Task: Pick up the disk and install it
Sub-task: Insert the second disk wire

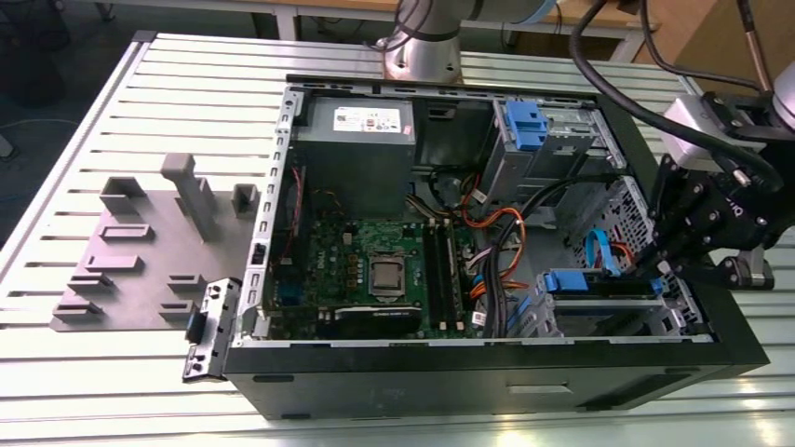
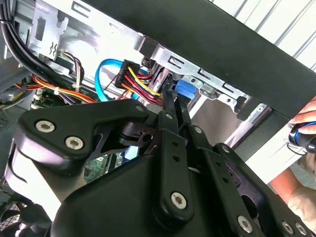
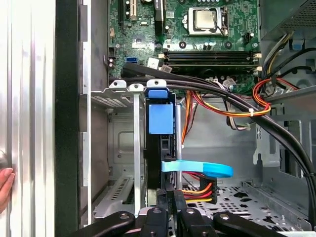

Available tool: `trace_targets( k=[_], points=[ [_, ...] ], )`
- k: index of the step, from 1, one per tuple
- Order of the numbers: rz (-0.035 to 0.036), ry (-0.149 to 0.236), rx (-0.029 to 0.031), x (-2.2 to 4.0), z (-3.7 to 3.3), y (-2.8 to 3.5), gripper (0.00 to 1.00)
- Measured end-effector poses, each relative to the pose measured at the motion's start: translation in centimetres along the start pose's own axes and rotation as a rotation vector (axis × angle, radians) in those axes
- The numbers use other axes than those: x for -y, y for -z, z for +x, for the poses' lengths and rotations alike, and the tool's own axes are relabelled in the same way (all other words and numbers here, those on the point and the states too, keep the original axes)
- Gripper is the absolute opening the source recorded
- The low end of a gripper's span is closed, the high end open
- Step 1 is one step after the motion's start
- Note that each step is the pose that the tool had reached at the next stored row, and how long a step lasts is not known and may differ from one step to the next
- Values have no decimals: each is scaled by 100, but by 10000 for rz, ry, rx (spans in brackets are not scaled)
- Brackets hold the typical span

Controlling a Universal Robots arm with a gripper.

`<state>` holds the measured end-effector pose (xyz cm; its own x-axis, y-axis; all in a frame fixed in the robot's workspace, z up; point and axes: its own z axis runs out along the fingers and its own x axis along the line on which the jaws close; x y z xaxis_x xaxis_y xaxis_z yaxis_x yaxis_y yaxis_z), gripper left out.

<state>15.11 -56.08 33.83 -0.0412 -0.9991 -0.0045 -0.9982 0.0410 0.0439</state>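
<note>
The disk (image 3: pixel 160 118) stands on edge in the grey metal drive cage (image 3: pixel 121 98) at the case's corner, its blue carrier facing the first wrist view. In the exterior view the disk's blue carrier (image 1: pixel 572 281) sits in the lower cage at the case's right side. My gripper (image 1: pixel 654 272) hangs over the case's right wall, just beside that cage. Its two black fingers (image 2: pixel 170 118) lie close together, and their tips reach the blue carrier (image 2: pixel 185 91). In the first wrist view the gripper (image 3: pixel 170 195) points at the disk's near end, with the carrier's edge between the fingers.
The open black computer case (image 1: pixel 497 382) lies on a slatted white table (image 1: pixel 74 242). A light-blue data cable (image 3: pixel 197 169) and red-yellow power wires (image 3: pixel 197 190) run right by the disk. A grey fixture (image 1: pixel 162 251) lies at the exterior view's left. A person's hand (image 2: pixel 301 133) rests outside the case wall.
</note>
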Motion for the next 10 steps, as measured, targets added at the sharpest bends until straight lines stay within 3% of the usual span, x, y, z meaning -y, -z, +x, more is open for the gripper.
trace_targets(
  k=[10],
  points=[
    [0,-1,9,0,6,-20,18]
  ],
)
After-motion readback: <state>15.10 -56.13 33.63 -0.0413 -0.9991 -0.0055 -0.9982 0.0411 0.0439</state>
